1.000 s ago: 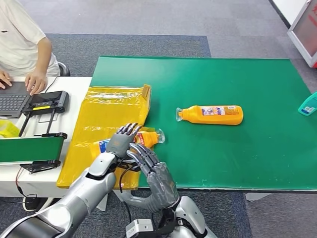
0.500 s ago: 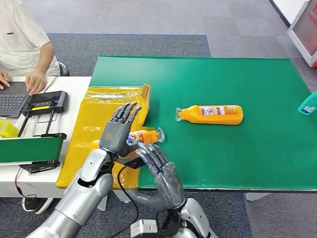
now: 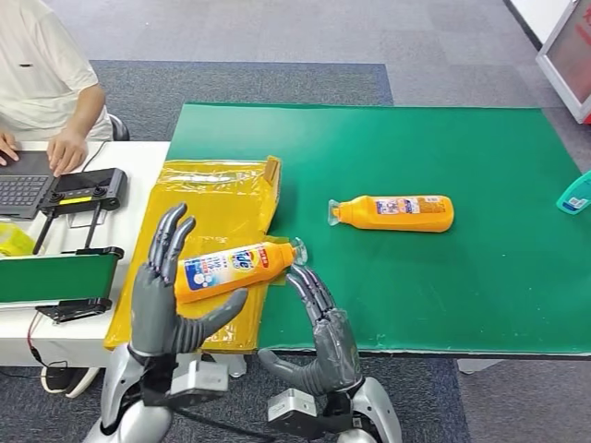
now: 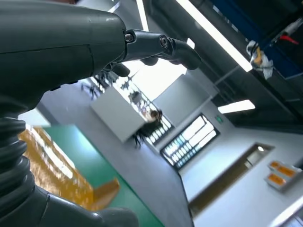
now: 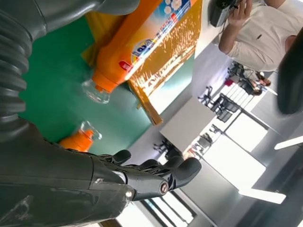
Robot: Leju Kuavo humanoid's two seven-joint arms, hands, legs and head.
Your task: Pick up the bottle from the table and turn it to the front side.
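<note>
Big green bench (image 3: 432, 305) takes up most of the scene, with a white bench (image 3: 143, 161) butted against its left side where a person (image 3: 42, 83) sits at a laptop (image 3: 24, 189). A crinkly yellow bag (image 3: 202, 198) lies flat across the seam between the 2 benches. On that bag lies the bottle (image 3: 234, 268), orange, on its side, label facing up, clear cap pointing right onto the green. A 2nd orange bottle (image 3: 393, 213) lies on its side well apart, further right on the green. The left hand (image 3: 163, 305) is at the bottle's base end, fingers spread and upright, thumb reaching under the bottle's near side, holding nothing. The right hand (image 3: 328, 332) sits just below the cap end, fingers apart too, empty.
</note>
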